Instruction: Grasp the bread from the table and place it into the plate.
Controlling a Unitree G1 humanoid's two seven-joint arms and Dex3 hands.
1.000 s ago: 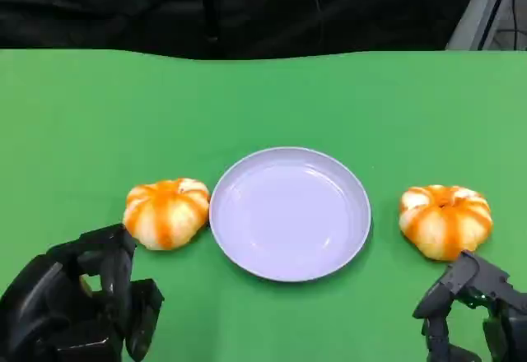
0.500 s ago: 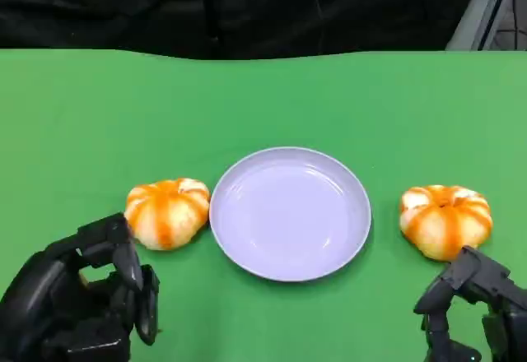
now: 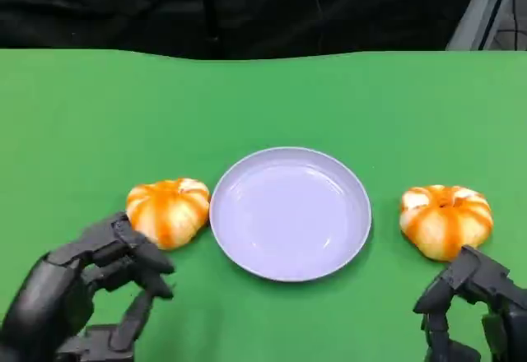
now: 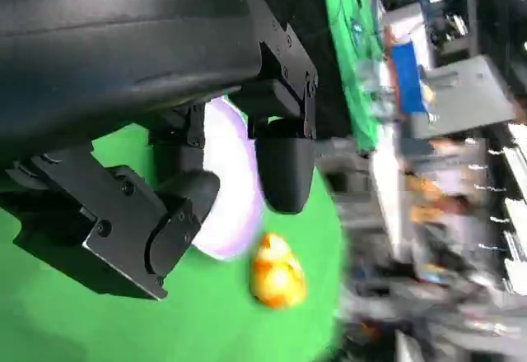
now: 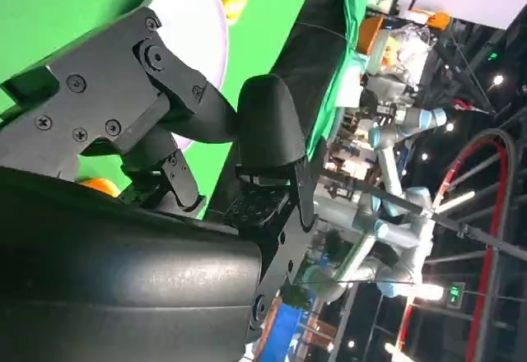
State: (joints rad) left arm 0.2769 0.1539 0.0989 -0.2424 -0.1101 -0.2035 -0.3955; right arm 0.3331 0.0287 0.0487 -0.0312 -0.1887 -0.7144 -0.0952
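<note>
- Two pumpkin-shaped breads lie on the green table (image 3: 99, 107), one on each side of the plate (image 3: 290, 214). The left bread (image 3: 168, 211) sits just beside the plate's left rim, nearly touching it; the right bread (image 3: 445, 220) lies a little apart from the right rim.
- Both are round, ribbed and squat, with no long axis, so I judge that a grasp needs no particular wrist turn.
- The plate holds nothing; neither bread is lifted yet.
- The left hand (image 3: 86, 296) hangs just in front of the left bread, on the robot's side, its fingers spread and holding nothing. The bread lies ahead of it and slightly toward the plate.
- The right hand (image 3: 473, 304) sits just in front of the right bread, fingertips close under its near edge; it grips nothing, with fingers nearly closed.
- Each hand is about equally near its own bread. From the left bread the carry to the plate is the shorter one: a short sideways move to the right.
</note>
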